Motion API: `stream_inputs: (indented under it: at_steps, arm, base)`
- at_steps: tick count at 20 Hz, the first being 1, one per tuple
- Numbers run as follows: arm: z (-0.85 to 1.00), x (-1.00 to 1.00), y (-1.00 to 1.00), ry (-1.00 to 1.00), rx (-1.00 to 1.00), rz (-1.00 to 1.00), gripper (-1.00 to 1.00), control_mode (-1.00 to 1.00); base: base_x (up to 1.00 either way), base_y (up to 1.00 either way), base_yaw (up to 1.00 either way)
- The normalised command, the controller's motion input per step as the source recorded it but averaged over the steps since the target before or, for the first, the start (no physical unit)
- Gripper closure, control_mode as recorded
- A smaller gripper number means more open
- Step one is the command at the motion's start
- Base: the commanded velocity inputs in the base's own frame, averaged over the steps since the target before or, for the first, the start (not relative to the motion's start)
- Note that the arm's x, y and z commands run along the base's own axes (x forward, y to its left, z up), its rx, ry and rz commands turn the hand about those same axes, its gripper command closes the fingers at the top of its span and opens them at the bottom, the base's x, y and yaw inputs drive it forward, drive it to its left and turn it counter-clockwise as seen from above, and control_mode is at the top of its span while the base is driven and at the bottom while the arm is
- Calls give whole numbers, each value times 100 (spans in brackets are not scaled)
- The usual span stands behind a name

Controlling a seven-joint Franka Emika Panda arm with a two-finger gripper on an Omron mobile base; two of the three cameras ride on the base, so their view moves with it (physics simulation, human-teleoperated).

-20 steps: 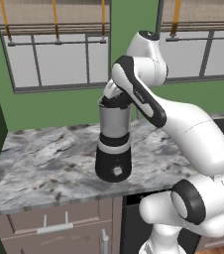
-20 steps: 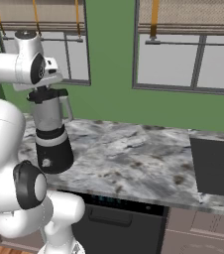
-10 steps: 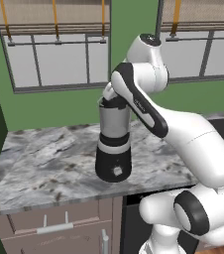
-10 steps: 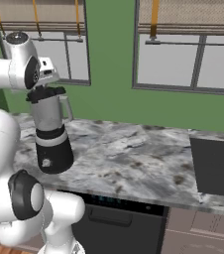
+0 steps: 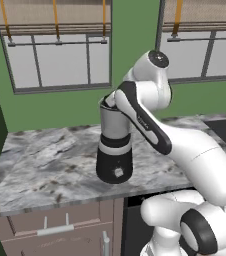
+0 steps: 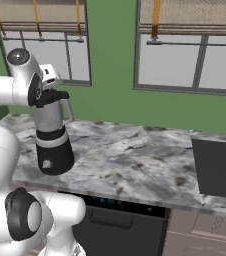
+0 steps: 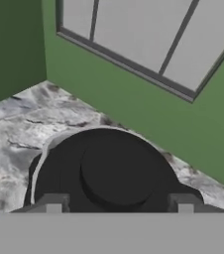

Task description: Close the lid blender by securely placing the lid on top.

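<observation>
Seemingly the lid (image 7: 115, 173) already lies over the mouth of the blender (image 5: 114, 148), which stands upright on the marbled counter (image 5: 45, 160) toward its left end, below the left window (image 5: 60, 45). From the hand camera, going from left to right, a pale crescent of the jar rim shows along the lid's left edge, then the raised centre knob, then the black disc running on toward the right. The gripper (image 7: 115, 203) sits directly above it, one fingertip at either side of the knob with a wide gap between them; whether the pads touch the lid cannot be told, so whether it grips anything is unclear. In the right base view the gripper (image 6: 51, 95) sits at the jar top, with the side handle to its right. The lid looks light, rigid and smooth, likely a slippery plastic cap, so the knob is the sensible place to pinch, squarely and not too hard. The jar looks stiff, and the tall blender with its broad base could still rock under a sideways push, so any seating pressure should go straight down.
</observation>
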Motion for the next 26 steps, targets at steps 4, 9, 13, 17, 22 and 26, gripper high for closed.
stream_inputs:
  at_steps: [4,9,13,17,22,26]
  arm:
    - [2,-1,0,-7,0,0,-100,-100]
    - [29,-42,0,-7,0,0,-100,-100]
    - [24,-74,0,-4,1,0,-100,-100]
    - [2,-89,0,-8,6,0,-100,-100]
    - [1,-97,0,-4,9,-3,-100,-100]
    - [0,-84,-1,0,5,-8,-100,-100]
  base:
    - [0,0,0]
    - [0,0,0]
    - [0,0,0]
    - [0,0,0]
    - [0,0,0]
    - [0,0,0]
